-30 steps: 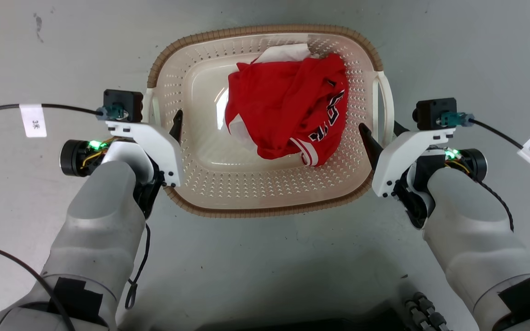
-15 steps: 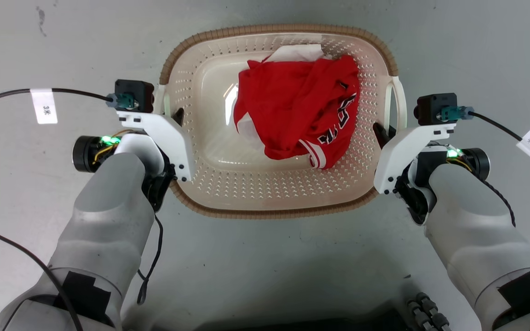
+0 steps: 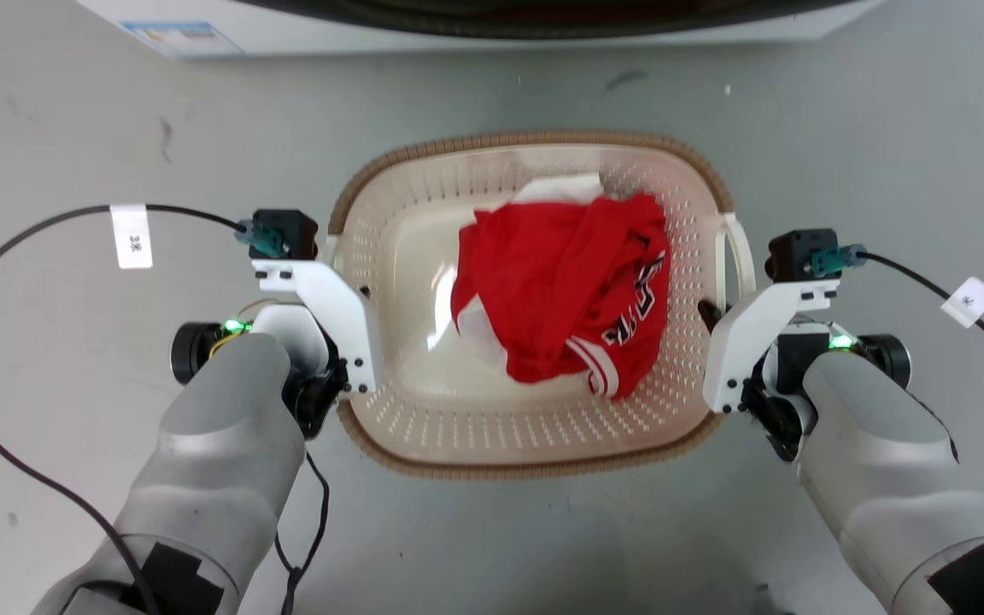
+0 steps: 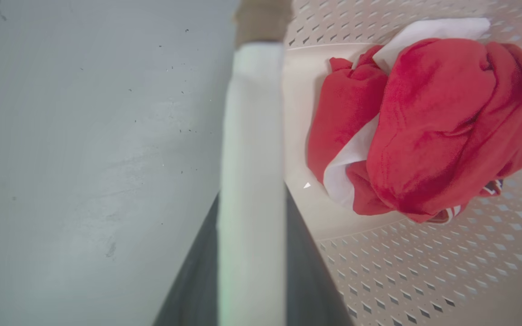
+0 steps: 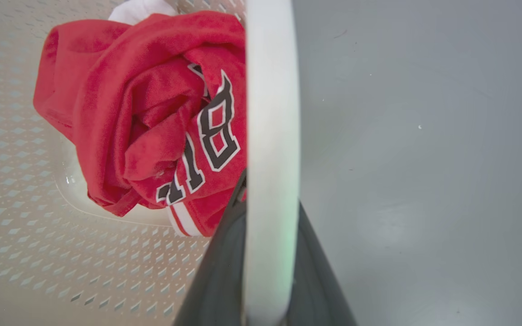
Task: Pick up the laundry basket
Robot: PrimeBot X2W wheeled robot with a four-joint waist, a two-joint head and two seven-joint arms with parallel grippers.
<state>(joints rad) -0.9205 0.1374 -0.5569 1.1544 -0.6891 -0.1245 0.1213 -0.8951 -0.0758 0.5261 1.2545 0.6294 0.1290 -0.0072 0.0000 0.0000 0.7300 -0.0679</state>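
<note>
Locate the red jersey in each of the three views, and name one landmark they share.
Head view: the red jersey lies near the picture's centre, right of middle inside the laundry basket.
Left wrist view: upper right, on the basket's floor.
Right wrist view: upper left, its black lettering beside the white handle.
Shared landmark: the basket's perforated cream wall, which runs below the jersey in all three.

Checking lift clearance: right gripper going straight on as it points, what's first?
The white handle of the laundry basket, clamped between the fingers of the right gripper. Beyond it, probably the grey floor; depth is unclear.
</note>
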